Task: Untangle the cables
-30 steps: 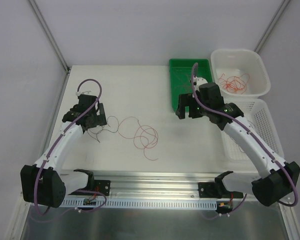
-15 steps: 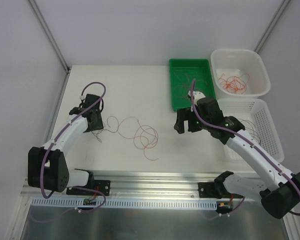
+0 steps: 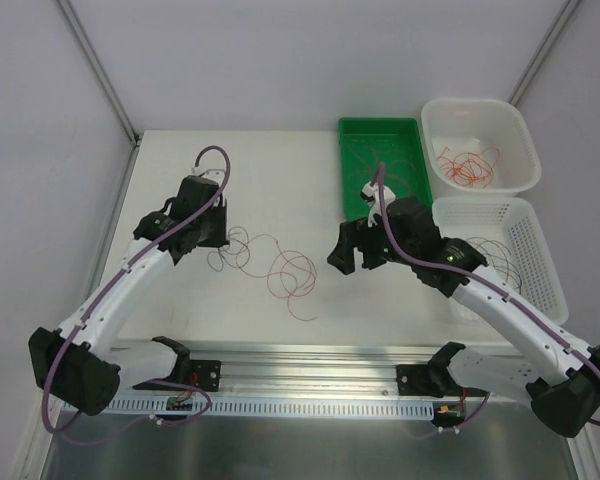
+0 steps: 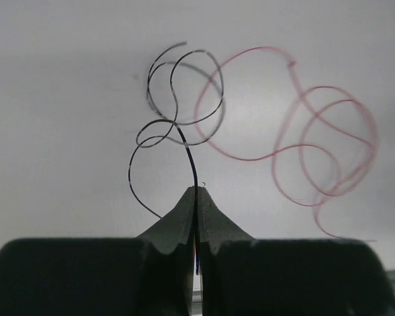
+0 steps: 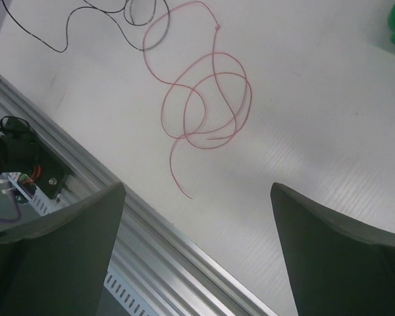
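Note:
A thin black cable [image 3: 235,248] curls in loops on the white table, and its loops cross the left end of a red cable [image 3: 290,275] coiled to its right. My left gripper [image 3: 210,235] is shut on one end of the black cable [image 4: 184,92], which runs straight up out of the closed tips [image 4: 197,191]. The red cable [image 4: 316,151] lies beyond it to the right. My right gripper [image 3: 352,252] hovers open to the right of the red cable [image 5: 207,99], nothing between its fingers [image 5: 197,187].
At the back right stand a green tray [image 3: 380,130] with thin wires, a white tub [image 3: 480,110] holding orange cables [image 3: 467,165], and a white lattice basket [image 3: 525,250]. An aluminium rail [image 3: 310,360] runs along the near table edge.
My left gripper has gone from open to shut on the black cable's end and moved right, dragging the loops along. The right arm has swung left toward the red cable, still open.

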Controlling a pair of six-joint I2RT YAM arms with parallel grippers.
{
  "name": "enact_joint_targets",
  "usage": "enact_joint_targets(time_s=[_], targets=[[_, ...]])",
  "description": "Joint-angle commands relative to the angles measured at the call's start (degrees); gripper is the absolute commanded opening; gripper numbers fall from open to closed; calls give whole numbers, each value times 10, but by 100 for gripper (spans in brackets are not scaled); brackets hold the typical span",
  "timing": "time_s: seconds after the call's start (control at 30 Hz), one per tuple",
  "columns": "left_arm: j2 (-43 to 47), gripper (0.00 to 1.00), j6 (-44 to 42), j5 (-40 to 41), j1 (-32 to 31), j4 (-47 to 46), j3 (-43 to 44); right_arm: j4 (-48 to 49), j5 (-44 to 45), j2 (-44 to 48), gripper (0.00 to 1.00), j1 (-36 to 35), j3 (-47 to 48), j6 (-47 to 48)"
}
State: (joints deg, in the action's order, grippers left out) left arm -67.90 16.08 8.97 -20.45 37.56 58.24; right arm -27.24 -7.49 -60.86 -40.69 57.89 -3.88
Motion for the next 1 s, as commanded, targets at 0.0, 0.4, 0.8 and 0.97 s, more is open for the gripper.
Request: enact_joint_targets(time_s=[0.0,0.4,0.8,0.97], targets=[[51,0,-53,-74,-59,-4,85,66,-45,30,98,-7,0,-29],[52,0,-81,-239,-155,-5,201,182,-56,38,99,-15,-21,-81],[34,0,-68,-229,-200,-5,222,267,-12,22,98,-46,-59,-170],[30,0,-66,-223,-214,-5,224,270,21,6,96,-63,-53,-174]])
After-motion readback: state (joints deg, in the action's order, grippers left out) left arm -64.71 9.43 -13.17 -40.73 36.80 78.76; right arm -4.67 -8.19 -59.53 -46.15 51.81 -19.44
